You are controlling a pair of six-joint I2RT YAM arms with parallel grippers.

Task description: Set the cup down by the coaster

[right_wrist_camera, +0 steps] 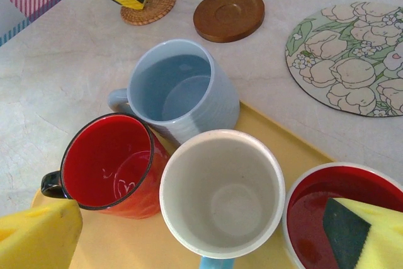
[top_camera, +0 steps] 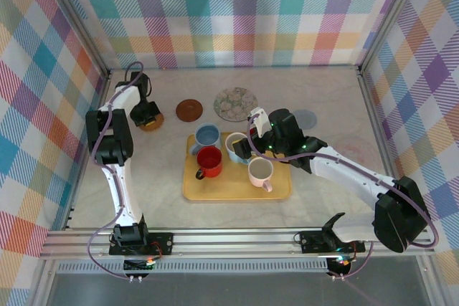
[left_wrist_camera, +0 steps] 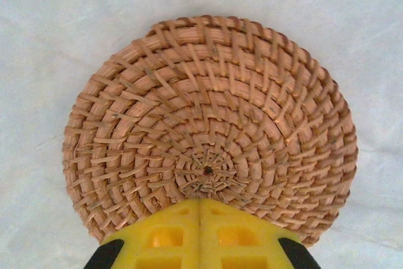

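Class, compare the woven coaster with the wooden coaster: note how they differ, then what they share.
The woven coaster is pale tan, ridged basketwork; the wooden coaster is smooth, dark brown with a dished centre. The shut left tool hangs over the woven coaster's edge; nothing is over the wooden coaster. Both are round and lie flat.

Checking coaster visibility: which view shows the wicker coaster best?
Left wrist: the wicker coaster lies large and close, weave sharp, near edge hidden behind the shut left claw. Top external shows it small, partly covered by that claw. Right wrist shows it distant, partly covered.
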